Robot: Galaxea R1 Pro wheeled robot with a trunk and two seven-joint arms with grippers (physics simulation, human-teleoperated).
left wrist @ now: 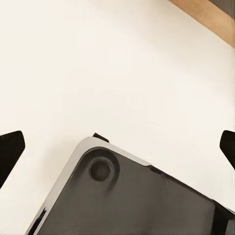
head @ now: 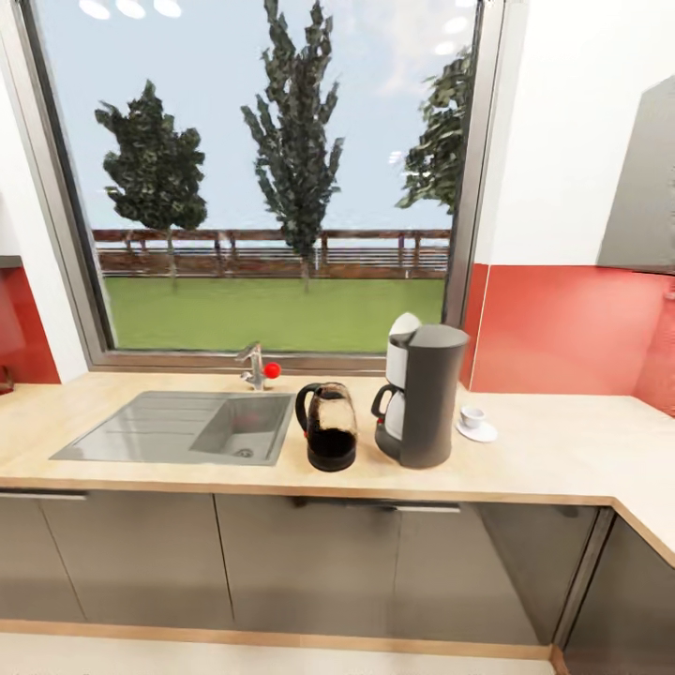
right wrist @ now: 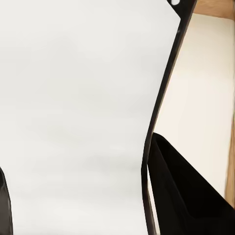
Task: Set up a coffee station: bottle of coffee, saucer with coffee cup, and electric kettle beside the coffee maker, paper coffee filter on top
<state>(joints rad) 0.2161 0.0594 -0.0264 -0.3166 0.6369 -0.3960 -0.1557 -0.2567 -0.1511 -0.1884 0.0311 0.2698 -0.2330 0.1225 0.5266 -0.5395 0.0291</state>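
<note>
Your head camera faces the bench (head: 544, 450), a light wood-grain top over glossy grey cabinets (head: 309, 562), with the window (head: 272, 178) behind it. The grey steel sink (head: 178, 427) is inset at about 9 o'clock from the coffee maker (head: 427, 394), with the tap (head: 253, 366) behind it.

The coffee maker stands upright on the bench. A white paper coffee filter (head: 405, 325) shows at its top, on the side toward the electric kettle; whether it sits flat there I cannot tell. The electric kettle (head: 328, 427) stands just beside the machine at its 9 o'clock, upright, apart from it. The saucer (head: 477, 431) lies just beside the machine at its 3 o'clock, and the coffee cup (head: 472, 416) sits on it.

Your left tool (left wrist: 117, 147) has its dark fingertips (left wrist: 10, 149) set wide apart over pale floor (left wrist: 122, 63) and a dark part of the robot. For your right tool, the wrist picture does not let me tell open from closed.
</note>
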